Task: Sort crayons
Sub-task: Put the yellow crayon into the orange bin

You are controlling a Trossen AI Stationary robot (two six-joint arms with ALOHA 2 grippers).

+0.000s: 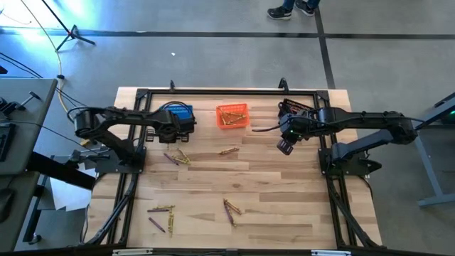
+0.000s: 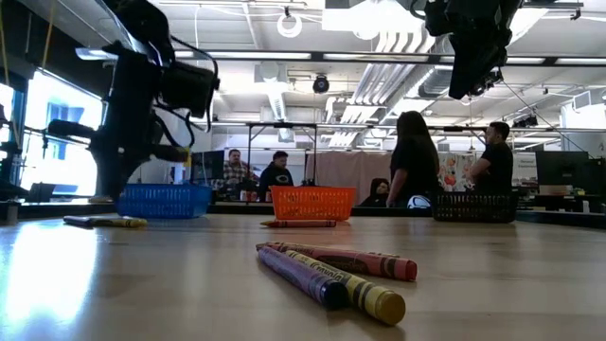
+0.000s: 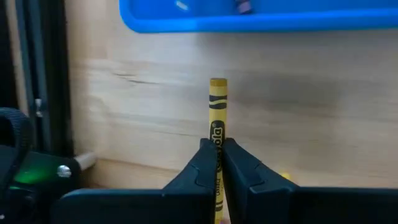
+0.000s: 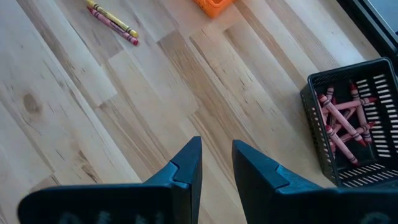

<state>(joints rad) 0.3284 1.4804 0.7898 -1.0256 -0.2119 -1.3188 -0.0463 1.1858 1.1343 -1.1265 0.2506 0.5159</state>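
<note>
Crayons [image 2: 331,270] lie loose on the table [image 1: 284,199]: a cluster near the front edge, more at mid-table, one pair [image 4: 112,22] before the orange basket [image 1: 233,116]. Left gripper [image 3: 217,163] is clamped on a yellow crayon [image 3: 217,112], gripped low on its shaft, just short of the blue basket [image 3: 261,15]. Right gripper [image 4: 214,165] hangs above bare wood with its fingers apart and nothing between them, near the black basket [image 4: 354,118] (pink crayons already inside). Judged risks: the thin, smooth stick may pivot or slip in the narrow pinch during transport; yellow appears to belong in the orange basket, so a drop into the adjacent blue one would missort it. Baskets sit in a row along the far side, close to the frame rail [image 1: 213,91], leaving little room behind them. Mid-table is open for travel between the arms.
</note>
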